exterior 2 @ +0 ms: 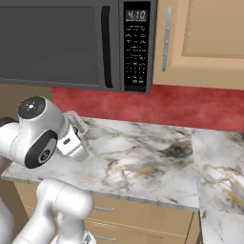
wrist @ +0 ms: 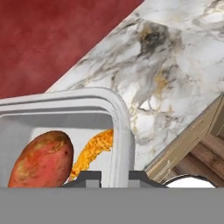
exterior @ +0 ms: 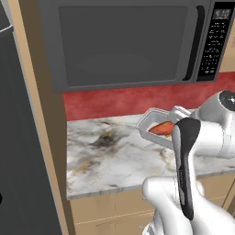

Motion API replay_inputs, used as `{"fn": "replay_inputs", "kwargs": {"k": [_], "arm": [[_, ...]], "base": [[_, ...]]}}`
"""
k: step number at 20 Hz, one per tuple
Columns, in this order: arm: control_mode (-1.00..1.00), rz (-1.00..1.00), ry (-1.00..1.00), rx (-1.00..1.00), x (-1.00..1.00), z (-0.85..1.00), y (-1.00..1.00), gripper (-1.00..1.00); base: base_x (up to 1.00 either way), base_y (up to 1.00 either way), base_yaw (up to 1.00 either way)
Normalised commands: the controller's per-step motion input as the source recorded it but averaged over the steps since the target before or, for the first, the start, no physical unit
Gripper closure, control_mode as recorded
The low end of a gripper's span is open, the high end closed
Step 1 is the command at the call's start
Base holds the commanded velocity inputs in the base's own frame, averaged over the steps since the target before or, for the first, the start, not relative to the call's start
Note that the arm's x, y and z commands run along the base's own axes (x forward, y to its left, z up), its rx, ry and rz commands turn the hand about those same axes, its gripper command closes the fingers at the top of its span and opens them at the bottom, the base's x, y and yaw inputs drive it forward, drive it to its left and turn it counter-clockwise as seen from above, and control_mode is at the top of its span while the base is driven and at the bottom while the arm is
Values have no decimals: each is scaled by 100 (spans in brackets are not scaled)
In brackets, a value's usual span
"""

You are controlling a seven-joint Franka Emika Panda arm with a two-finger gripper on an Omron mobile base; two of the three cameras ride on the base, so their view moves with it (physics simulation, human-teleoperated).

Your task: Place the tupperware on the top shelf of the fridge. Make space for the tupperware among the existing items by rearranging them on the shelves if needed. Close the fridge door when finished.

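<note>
counter (exterior: 105, 151) open, microwave (exterior: 124, 41) overhead

Reading microwave (exterior 2: 76, 43) clock display (exterior 2: 136, 15) from right base view: looks like "4:10", pale digits on dark panel. Keypad (exterior 2: 135, 52) legends beneath too small for me to read. No other text legible.

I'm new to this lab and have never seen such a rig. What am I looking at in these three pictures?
A white robot arm in a rendered kitchen. Two pictures come from cameras on its base, behind it to the left and right; the third looks along its gripper. On the marble counter, below the microwave, sits the tupperware, holding an orange-red food piece and yellow bits. The fingertips straddle the tupperware's wall, one on each side. Whether they grip it yet, I cannot tell. The grey panel at the left is the fridge.
</note>
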Motion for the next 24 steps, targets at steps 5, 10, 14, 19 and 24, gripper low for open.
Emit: {"fn": "replay_inputs", "kwargs": {"k": [5, 10, 14, 19, 24], "arm": [[-100, -10, -9, 8, -71, 43, 27, 100], [-100, -14, -28, 21, -63, -15, 0, 100], [-100, -1, -9, 9, -8, 0, 0, 100], [-100, 0, 0, 0, 0, 0, 0, 100], [100, 0, 0, 0, -9, 0, 0, 100]], "base": [[0, 0, 0], [0, 0, 0], [0, 0, 0], [0, 0, 0], [-23, 0, 0]]}}
